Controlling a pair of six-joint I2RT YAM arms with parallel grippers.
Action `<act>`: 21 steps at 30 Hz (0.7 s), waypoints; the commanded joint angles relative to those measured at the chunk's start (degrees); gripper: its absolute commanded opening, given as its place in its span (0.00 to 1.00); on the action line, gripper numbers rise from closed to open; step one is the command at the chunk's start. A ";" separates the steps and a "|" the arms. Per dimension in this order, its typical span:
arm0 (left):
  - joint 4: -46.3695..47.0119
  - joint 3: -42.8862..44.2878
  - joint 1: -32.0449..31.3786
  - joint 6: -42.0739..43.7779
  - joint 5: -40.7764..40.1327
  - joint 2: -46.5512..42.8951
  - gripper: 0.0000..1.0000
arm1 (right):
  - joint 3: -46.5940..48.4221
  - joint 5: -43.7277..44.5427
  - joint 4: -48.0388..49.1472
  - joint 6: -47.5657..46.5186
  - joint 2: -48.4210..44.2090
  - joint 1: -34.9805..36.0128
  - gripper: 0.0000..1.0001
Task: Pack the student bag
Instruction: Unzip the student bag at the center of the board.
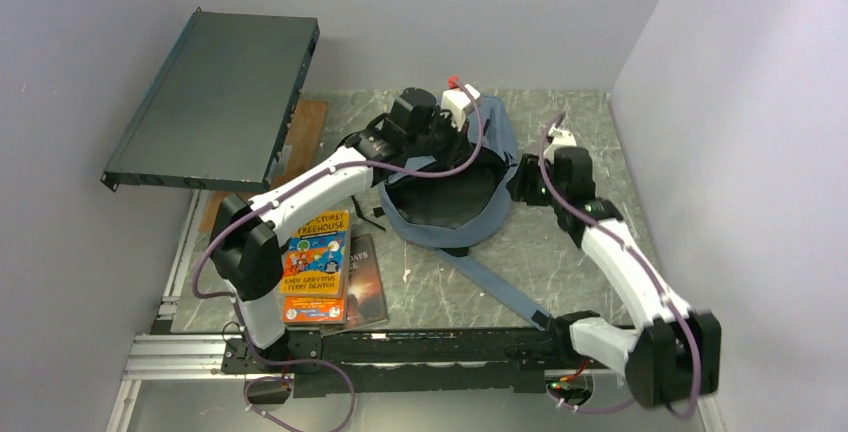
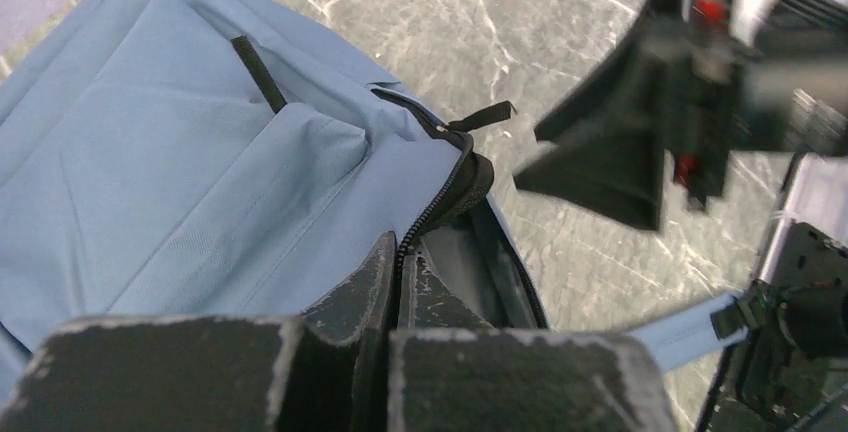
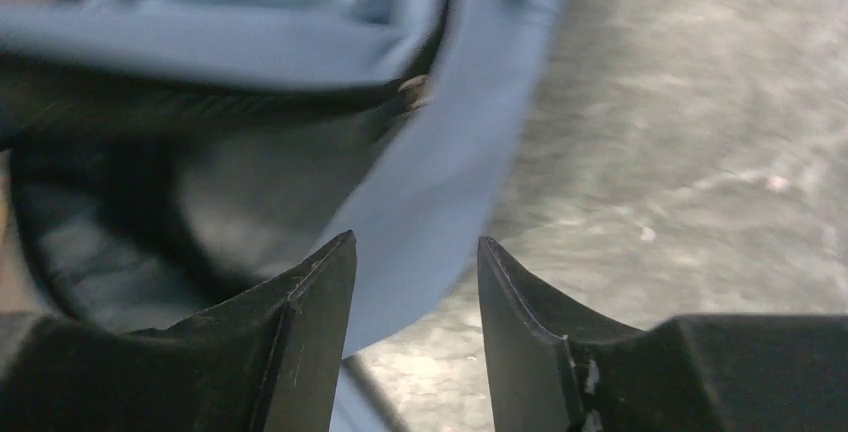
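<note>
Left wrist view: my left gripper (image 2: 400, 257) is clenched, tip against tip. The dark zipper (image 2: 432, 207) of the student bag (image 2: 180, 182) runs straight into the seam between my fingers, so I am pinching the edge of the bag's opening. Beyond the tips, the blue-grey front panel spreads away to the left. Just right of them the mouth gapes a little, showing grey lining.

The right wrist view shows what that one cannot. My right gripper (image 3: 415, 244) is released, its two fingers spread with a clear gap. The bag's blue rim lies blurred just past the tips, in line with that gap, and I cannot tell whether it touches either finger. Left of these fingers is the dark inside of the bag, and right of them is the bare marbled table (image 3: 700, 102).

Only the top external view gives the whole layout. The bag lies open-mouthed between my two grippers, and a long strap (image 1: 500, 292) trails from it back toward the arm bases. A stack of books (image 1: 315, 262) sits nearer the arm bases than, and left of, my left fingers. A dark flat panel (image 1: 215, 102) sits farther left.
</note>
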 commanded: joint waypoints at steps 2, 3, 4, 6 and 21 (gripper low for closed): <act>-6.80 9.85 2.64 -6.79 10.36 2.98 0.00 | -13.70 -14.96 17.54 -1.57 -13.18 6.81 0.53; -6.75 10.35 3.16 -8.21 11.26 3.29 0.00 | -14.62 -14.52 20.31 -0.75 -13.54 9.40 0.54; -6.14 10.55 3.56 -9.50 12.40 3.51 0.00 | -14.98 -13.74 22.20 -0.17 -13.34 11.87 0.54; -4.82 11.08 4.04 -11.31 14.67 3.90 0.00 | -15.20 -12.15 25.75 1.20 -11.46 15.38 0.54; -16.51 25.69 5.64 -7.09 18.96 12.10 0.00 | -23.86 -6.99 45.67 10.03 13.30 18.16 0.38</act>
